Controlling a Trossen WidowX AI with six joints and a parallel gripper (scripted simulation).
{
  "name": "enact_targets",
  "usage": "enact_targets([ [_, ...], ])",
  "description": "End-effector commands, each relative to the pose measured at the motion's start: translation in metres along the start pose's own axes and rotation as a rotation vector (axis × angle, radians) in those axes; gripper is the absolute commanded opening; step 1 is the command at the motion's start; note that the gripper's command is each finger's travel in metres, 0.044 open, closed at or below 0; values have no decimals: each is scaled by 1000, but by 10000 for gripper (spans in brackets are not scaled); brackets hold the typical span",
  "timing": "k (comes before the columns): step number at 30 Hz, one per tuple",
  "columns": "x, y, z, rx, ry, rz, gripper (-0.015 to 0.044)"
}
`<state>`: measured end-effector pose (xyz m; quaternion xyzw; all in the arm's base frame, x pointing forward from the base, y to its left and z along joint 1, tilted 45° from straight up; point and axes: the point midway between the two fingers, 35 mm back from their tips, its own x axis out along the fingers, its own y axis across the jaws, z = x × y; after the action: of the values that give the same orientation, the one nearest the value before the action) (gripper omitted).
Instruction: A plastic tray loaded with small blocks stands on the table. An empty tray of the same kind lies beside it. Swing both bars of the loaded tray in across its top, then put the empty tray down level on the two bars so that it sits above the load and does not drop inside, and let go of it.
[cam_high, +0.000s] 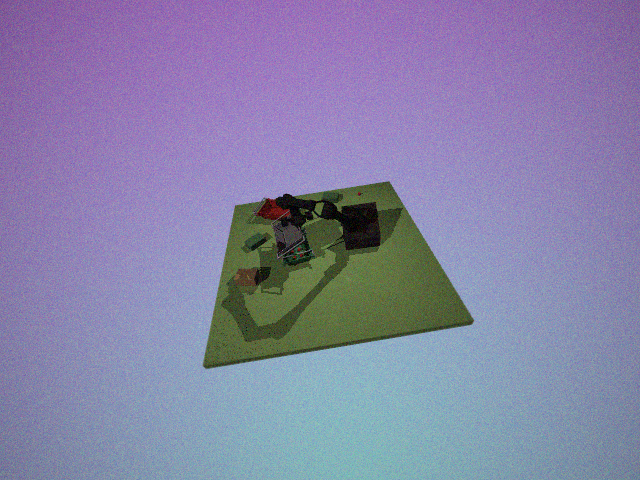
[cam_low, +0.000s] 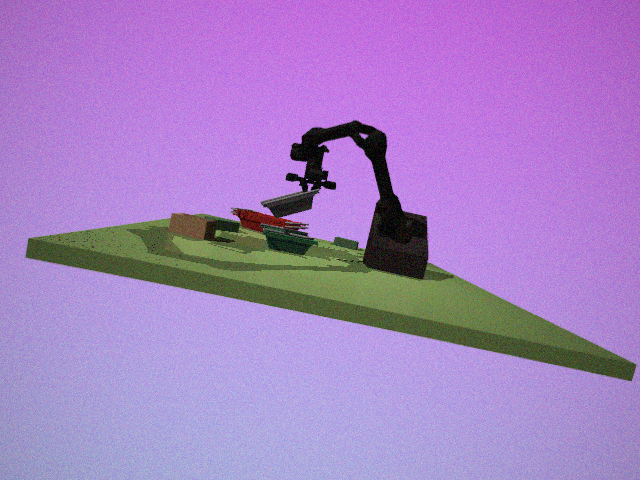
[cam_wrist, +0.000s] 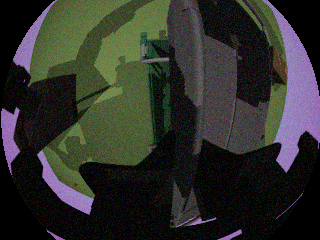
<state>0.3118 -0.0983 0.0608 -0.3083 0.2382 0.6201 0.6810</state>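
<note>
My gripper (cam_low: 311, 189) (cam_wrist: 176, 134) is shut on the rim of the grey empty tray (cam_high: 289, 235) (cam_low: 292, 205) (cam_wrist: 217, 100). The grey tray hangs in the air, with its rim slanted in the exterior view. The green tray (cam_low: 289, 243) (cam_wrist: 159, 100) stands on the table below it, apart from it, and is partly hidden by it in the top view. Small red blocks (cam_high: 298, 253) show inside the green tray. One wire bar (cam_wrist: 156, 60) crosses the green tray's top near one end. The other bar is mostly hidden, and its position is unclear.
A red tray (cam_high: 270, 209) (cam_low: 250, 219) stands behind the green one. An orange-brown block (cam_high: 246, 277) (cam_low: 190, 226), a green block (cam_high: 254, 242) and a grey-green block (cam_high: 331, 196) (cam_low: 345, 242) lie around. A tiny red object (cam_high: 359, 193) lies near the far edge.
</note>
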Motion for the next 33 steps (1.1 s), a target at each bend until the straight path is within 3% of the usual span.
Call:
enact_targets([
  [1,-7,-3,-3,-6,10,-26,0],
  [33,7,-5,-4,-6,11,-26,0],
])
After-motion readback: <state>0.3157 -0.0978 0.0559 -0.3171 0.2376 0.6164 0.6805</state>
